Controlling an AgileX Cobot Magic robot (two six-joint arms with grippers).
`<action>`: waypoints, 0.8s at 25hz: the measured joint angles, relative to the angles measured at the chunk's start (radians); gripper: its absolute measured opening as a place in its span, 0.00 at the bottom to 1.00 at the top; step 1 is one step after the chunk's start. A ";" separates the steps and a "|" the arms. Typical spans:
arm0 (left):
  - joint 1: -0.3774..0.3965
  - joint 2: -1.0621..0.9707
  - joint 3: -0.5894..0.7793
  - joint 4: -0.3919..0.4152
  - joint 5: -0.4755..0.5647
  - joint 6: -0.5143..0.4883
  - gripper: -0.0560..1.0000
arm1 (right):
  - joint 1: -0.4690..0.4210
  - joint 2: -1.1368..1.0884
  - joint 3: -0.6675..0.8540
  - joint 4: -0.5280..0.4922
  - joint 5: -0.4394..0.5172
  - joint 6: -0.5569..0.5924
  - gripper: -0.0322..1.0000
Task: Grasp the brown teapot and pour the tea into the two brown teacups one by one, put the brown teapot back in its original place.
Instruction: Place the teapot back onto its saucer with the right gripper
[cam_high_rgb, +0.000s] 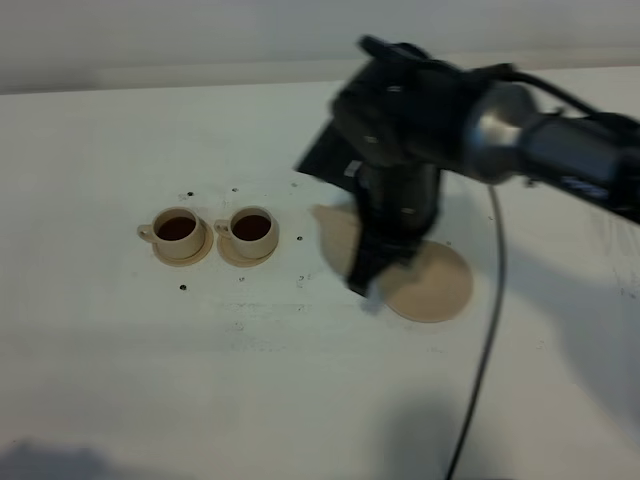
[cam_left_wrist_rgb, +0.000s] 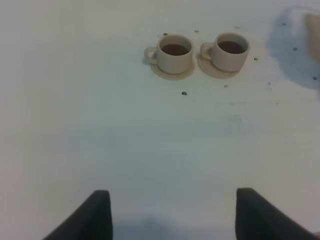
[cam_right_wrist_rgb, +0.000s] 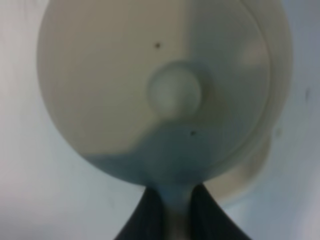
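The brown teapot fills the right wrist view from above, with its knobbed lid. My right gripper is shut on its loop handle. In the exterior high view the right gripper holds the teapot, mostly hidden by the arm, low over the left edge of the wide round saucer. The two brown teacups stand side by side on their small saucers to the left, both with dark tea inside. They also show in the left wrist view. My left gripper is open and empty, well short of the cups.
The white table carries small dark specks around the cups. The right arm's black cable hangs down to the front edge. The left arm is outside the exterior high view.
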 joint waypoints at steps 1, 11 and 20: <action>0.000 0.000 0.000 0.000 0.000 0.000 0.54 | -0.012 -0.031 0.055 0.000 -0.021 0.005 0.12; 0.000 0.000 0.000 0.000 0.000 0.000 0.54 | -0.073 -0.115 0.329 -0.028 -0.289 0.089 0.12; 0.000 0.000 0.000 0.000 0.000 0.000 0.54 | -0.142 -0.098 0.333 -0.024 -0.312 0.094 0.12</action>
